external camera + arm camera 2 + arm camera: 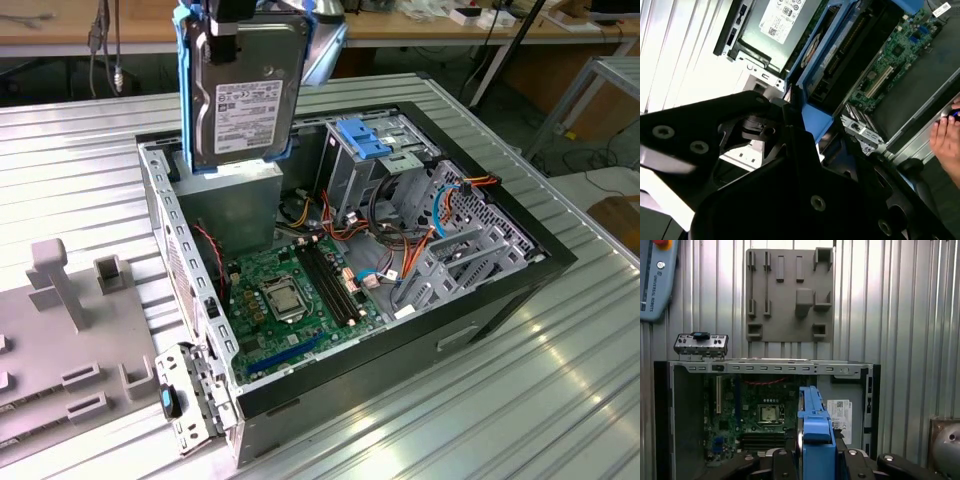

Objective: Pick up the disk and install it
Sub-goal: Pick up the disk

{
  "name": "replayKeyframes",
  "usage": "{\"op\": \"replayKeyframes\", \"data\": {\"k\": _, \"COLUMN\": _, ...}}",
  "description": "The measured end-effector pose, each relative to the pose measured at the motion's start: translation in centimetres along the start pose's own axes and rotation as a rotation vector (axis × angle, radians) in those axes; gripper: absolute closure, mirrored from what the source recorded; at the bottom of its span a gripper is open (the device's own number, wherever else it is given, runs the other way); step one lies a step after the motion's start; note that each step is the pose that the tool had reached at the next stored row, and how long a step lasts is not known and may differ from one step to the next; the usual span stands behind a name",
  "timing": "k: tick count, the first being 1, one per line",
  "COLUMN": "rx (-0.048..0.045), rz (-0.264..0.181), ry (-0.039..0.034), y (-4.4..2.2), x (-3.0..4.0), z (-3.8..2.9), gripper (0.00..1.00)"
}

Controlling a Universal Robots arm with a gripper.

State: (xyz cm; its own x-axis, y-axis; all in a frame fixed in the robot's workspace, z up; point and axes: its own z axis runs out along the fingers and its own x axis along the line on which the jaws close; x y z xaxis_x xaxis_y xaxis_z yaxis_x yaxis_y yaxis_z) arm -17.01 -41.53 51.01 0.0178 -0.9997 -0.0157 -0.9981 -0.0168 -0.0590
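On a ribbed silver metal table point(560, 400) lies an open black computer case point(400, 365); above its power-supply end the silver-grey, blue-railed disk point(245, 95) hangs upright, its top edge clamped in the closed jaws of the downward-pointing black gripper point(235, 18).

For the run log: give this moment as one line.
gripper: jaws shut on disk | disk: upright, held above open computer case | installed: no
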Motion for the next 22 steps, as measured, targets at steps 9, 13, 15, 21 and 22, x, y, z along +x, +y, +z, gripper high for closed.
{"op": "replayKeyframes", "data": {"k": 9, "rx": 0.004, "rz": 0.038, "ry": 0.0005, "y": -2.93, "x": 0.15, "z": 1.07, "gripper": 0.63}}
{"op": "replayKeyframes", "data": {"k": 13, "rx": 0.004, "rz": 0.039, "ry": 0.0005, "y": -4.63, "x": 0.21, "z": 1.4, "gripper": 0.63}}
{"op": "replayKeyframes", "data": {"k": 15, "rx": 0.0041, "rz": 0.039, "ry": 0.0004, "y": -4.93, "x": 0.31, "z": 1.56, "gripper": 0.63}}
{"op": "replayKeyframes", "data": {"k": 21, "rx": 0.0041, "rz": 0.043, "ry": 0.0008, "y": -5.82, "x": 1.12, "z": 2.33, "gripper": 0.63}}
{"op": "replayKeyframes", "data": {"k": 22, "rx": 0.0041, "rz": 0.043, "ry": 0.0009, "y": -5.92, "x": 1.19, "z": 2.39, "gripper": 0.63}}
